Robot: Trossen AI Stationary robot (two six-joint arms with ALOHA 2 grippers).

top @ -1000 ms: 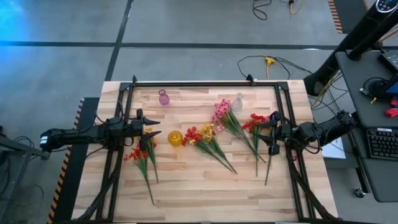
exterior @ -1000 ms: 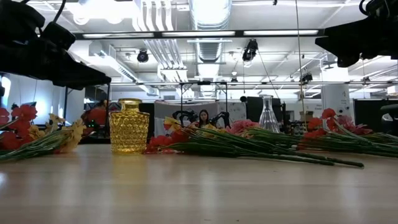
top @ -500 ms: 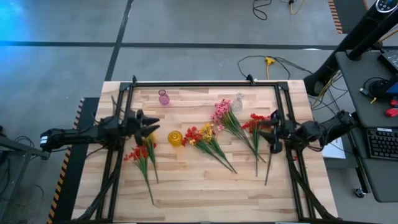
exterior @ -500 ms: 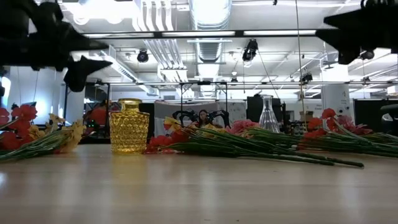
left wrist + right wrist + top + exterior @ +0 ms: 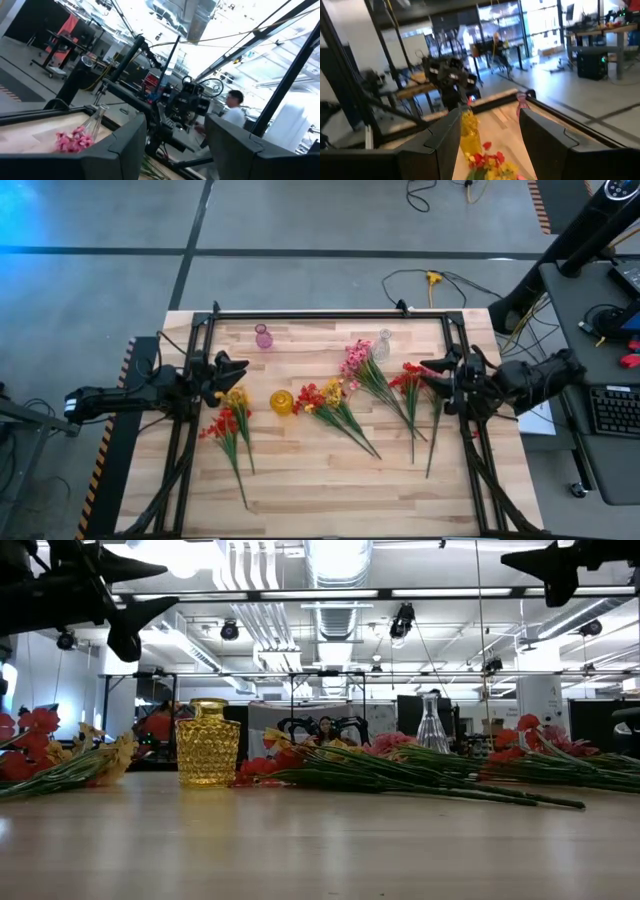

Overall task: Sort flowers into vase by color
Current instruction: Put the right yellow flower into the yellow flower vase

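Sprigs lie flat on the table in several bunches: red and yellow flowers [image 5: 228,425] at the left, a red and yellow bunch [image 5: 325,395] in the middle, pink flowers [image 5: 355,360] beside it and red flowers [image 5: 412,376] at the right. A yellow vase [image 5: 282,402], a pink vase [image 5: 263,337] and a clear vase [image 5: 381,345] stand upright. My left gripper [image 5: 232,368] hangs open, high above the left bunch. My right gripper [image 5: 432,370] hangs open, high above the red flowers. In the low view, both the left gripper [image 5: 130,610] and the right gripper [image 5: 545,565] are far above the table.
A black frame [image 5: 330,313] runs along the table's far edge and down both sides. The near half of the table [image 5: 330,480] is bare wood but for some flower stems. In the room beyond, a person [image 5: 232,107] shows behind the right arm.
Both grippers have risen away from the table and tipped up toward level. The left one has barely shifted across the table and is still above the left bunch. Neither has taken hold of anything, and the flowers lie where they were.
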